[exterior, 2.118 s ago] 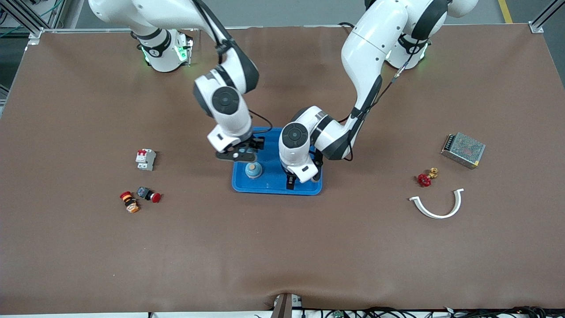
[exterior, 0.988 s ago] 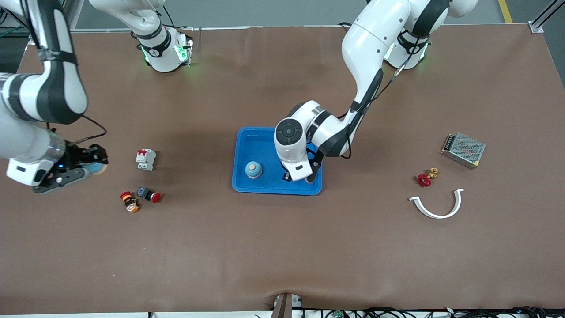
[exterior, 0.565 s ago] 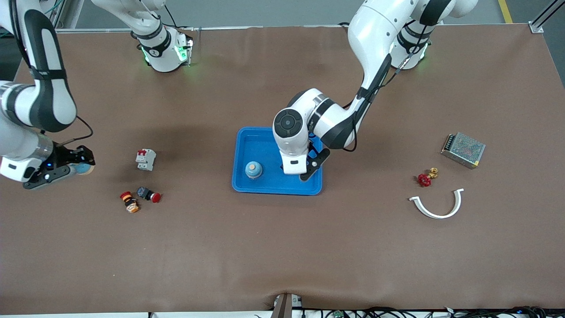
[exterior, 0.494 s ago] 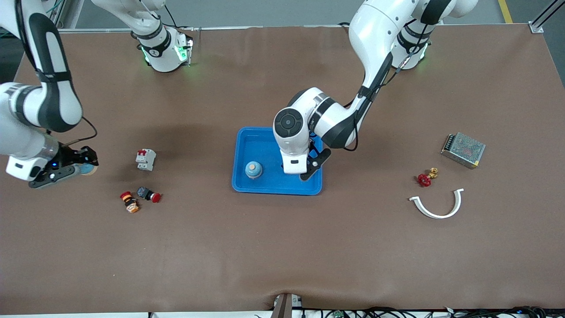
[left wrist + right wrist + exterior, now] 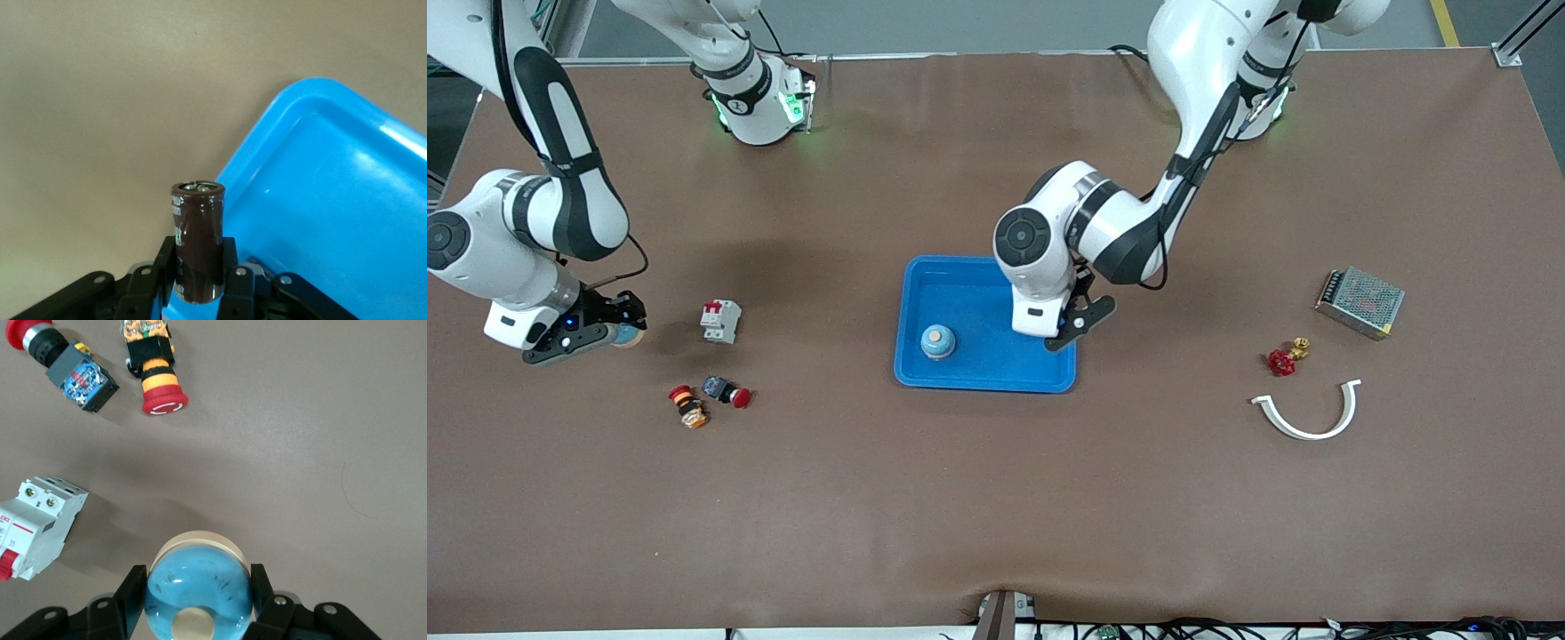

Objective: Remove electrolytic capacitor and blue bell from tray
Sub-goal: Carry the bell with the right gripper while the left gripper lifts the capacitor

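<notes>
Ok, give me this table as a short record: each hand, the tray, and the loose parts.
left hand: shut on capacitor, over the edge of the blue tray
right hand: shut on held bell, over bare table beside the circuit breaker
tray contents: second bell
right arm's end: circuit breaker, push buttons
left arm's end: power supply, red valve, white curved strip
</notes>
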You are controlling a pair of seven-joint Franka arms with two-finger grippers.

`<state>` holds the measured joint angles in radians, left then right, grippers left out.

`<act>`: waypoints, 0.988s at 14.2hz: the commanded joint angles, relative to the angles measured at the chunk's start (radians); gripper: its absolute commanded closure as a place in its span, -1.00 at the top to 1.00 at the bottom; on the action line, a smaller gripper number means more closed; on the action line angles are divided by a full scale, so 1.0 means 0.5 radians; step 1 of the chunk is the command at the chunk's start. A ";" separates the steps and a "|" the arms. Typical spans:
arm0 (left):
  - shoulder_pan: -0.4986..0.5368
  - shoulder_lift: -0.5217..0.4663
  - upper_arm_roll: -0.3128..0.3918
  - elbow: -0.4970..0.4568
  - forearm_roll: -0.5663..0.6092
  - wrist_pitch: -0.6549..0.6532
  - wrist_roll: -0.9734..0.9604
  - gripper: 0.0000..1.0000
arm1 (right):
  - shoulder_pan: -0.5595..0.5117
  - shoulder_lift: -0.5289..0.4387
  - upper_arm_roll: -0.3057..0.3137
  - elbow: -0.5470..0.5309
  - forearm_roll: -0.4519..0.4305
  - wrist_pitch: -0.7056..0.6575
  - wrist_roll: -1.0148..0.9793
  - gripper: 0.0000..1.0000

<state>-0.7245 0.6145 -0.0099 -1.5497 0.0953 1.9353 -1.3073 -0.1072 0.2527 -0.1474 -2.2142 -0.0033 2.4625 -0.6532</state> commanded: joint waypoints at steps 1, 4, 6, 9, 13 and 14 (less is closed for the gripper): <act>0.019 -0.290 0.001 -0.416 0.122 0.172 0.108 -1.00 | -0.052 0.031 0.046 -0.103 -0.024 0.158 -0.019 -0.19; 0.059 -0.480 0.001 -0.704 0.165 0.332 0.319 -1.00 | -0.052 0.093 0.046 -0.115 -0.024 0.235 -0.019 -0.19; 0.090 -0.593 -0.002 -0.885 0.202 0.439 0.427 -1.00 | -0.052 0.117 0.049 -0.115 -0.018 0.244 -0.022 -0.18; 0.148 -0.710 -0.002 -1.130 0.236 0.608 0.662 -1.00 | -0.052 0.179 0.049 -0.118 -0.015 0.321 -0.022 -0.18; 0.246 -0.864 -0.002 -1.392 0.291 0.743 0.884 -1.00 | -0.052 0.203 0.049 -0.118 -0.015 0.349 -0.022 -0.17; 0.295 -0.894 -0.002 -1.447 0.324 0.780 0.915 -1.00 | -0.052 0.206 0.049 -0.118 -0.015 0.352 -0.022 -0.17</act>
<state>-0.6111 0.2420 -0.0081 -2.1874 0.2171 2.2843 -0.8887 -0.1088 0.3630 -0.1411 -2.2622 -0.0034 2.6242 -0.6537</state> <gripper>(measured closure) 0.687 0.326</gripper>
